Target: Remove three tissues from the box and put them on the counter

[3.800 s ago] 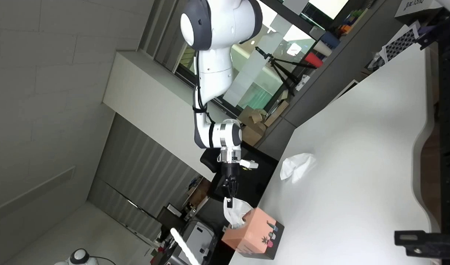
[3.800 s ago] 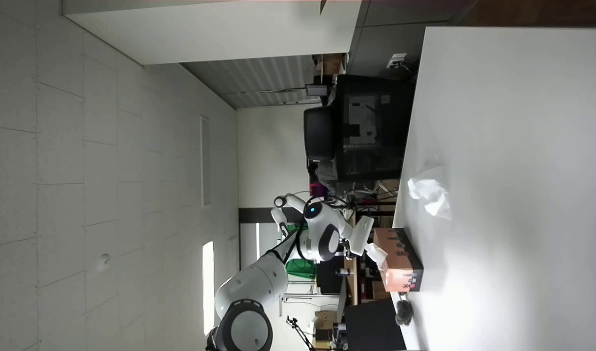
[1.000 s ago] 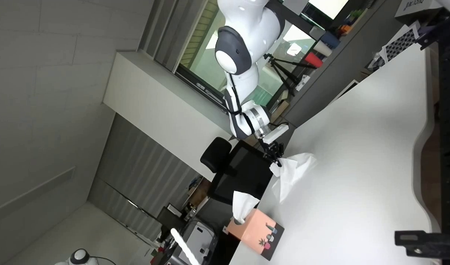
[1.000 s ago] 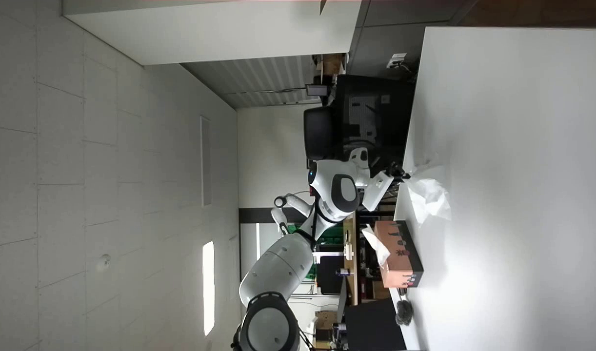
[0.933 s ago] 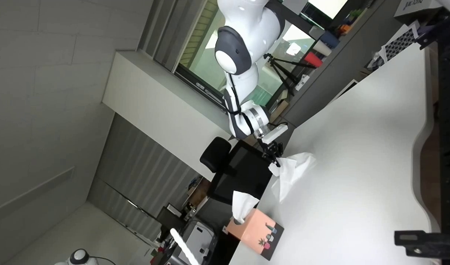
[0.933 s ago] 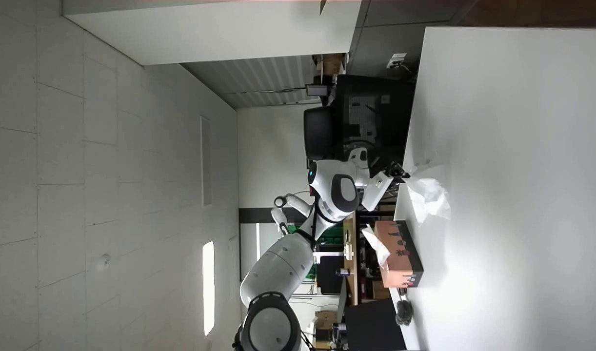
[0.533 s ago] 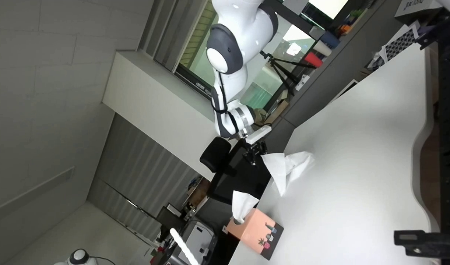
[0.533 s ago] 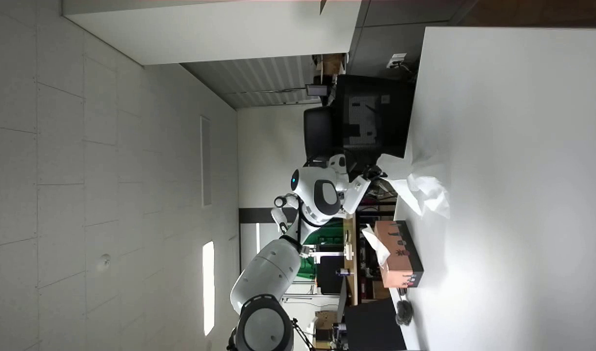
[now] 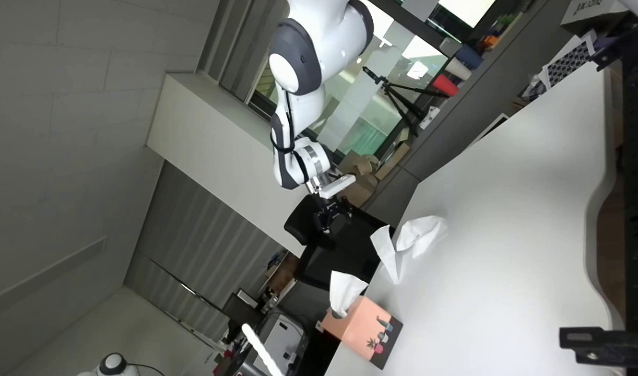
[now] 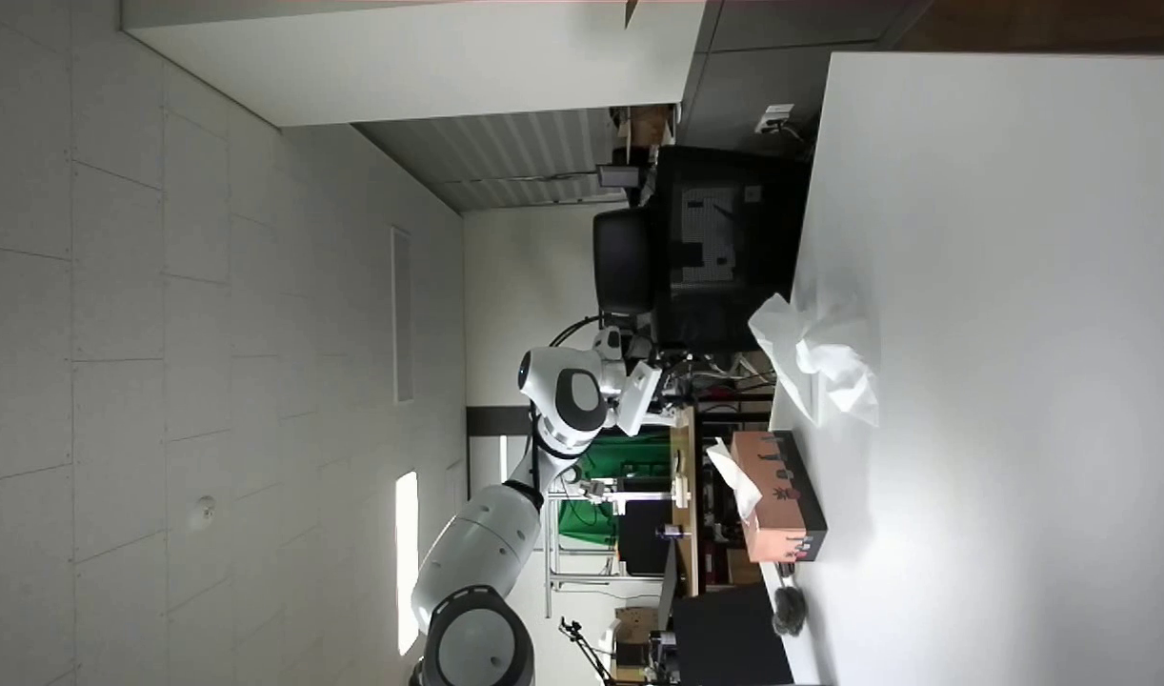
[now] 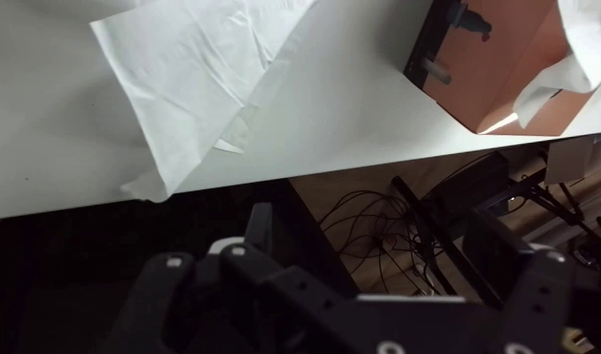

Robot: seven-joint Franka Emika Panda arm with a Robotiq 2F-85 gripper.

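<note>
Wide apart and bare, the fingers of my gripper (image 11: pixel 376 233) show in the wrist view; it is open. In an exterior view the gripper (image 9: pixel 338 220) hangs off the counter's edge, apart from the tissues. Two crumpled white tissues lie side by side on the white counter (image 9: pixel 507 250): a farther tissue (image 9: pixel 421 235) and a tissue nearer the edge (image 9: pixel 386 253), whose corner reaches the rim in the wrist view (image 11: pixel 182 93). The salmon-pink box (image 9: pixel 362 326) stands at the counter's edge, also in an exterior view (image 10: pixel 777 495). Another tissue (image 9: pixel 345 291) sticks up from its slot.
A black chair (image 9: pixel 345 245) stands beside the counter under my gripper. Cables (image 11: pixel 374 221) lie on the floor below the edge. A grey fuzzy object (image 10: pixel 789 608) sits near the box. A black bracket (image 9: pixel 590 344) juts over the counter's far side.
Seconds ago my gripper was at the box's tissue; then it held a tissue at the counter. It has opened, let that tissue go, and drawn back off the edge. The box has shifted slightly.
</note>
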